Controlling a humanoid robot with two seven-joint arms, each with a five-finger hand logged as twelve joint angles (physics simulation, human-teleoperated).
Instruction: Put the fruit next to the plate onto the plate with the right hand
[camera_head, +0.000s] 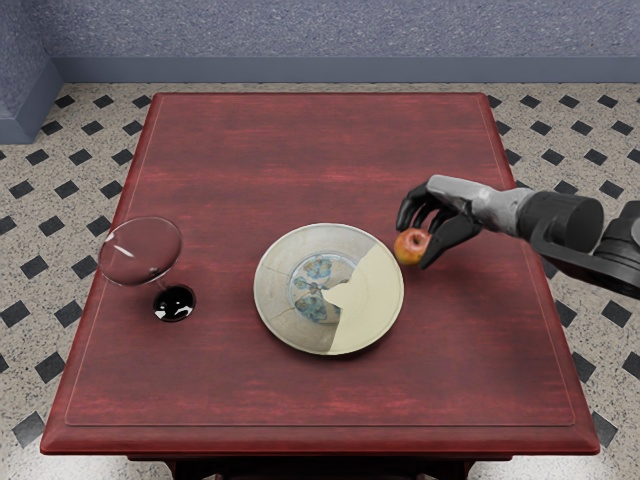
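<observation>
The table (300, 150) is a dark red wooden slab with a raised edge strip; it fills most of the head view and stands on a speckled floor with black diamond tiles.

The right arm (560, 225) enters from the picture's right edge, above the table's right side; its outer section is a dark cylinder, its forearm section is grey.

The plate (272, 275) lies flat near the table's centre, slightly toward the front; its surface is pale grey-green with a blue motif in the well; a cream-coloured area covers its right portion, from the well out to the rim.

The glass (140, 252) is a stemmed type near the table's left edge, well apart from the plate; its bowl is transparent and the table surface shows through it; its foot is dark and glossy; whether it is upright or tilted cannot be told.

The right hand (440, 215) is positioned just beyond the plate's right rim; its dark fingers (408, 212) curl downward and, with the thumb, pinch the fruit.

The fruit (410, 245) is small, round and red-orange; it sits in the hand's grasp just beside the plate's right rim, outside the plate; contact with the table cannot be determined.
</observation>
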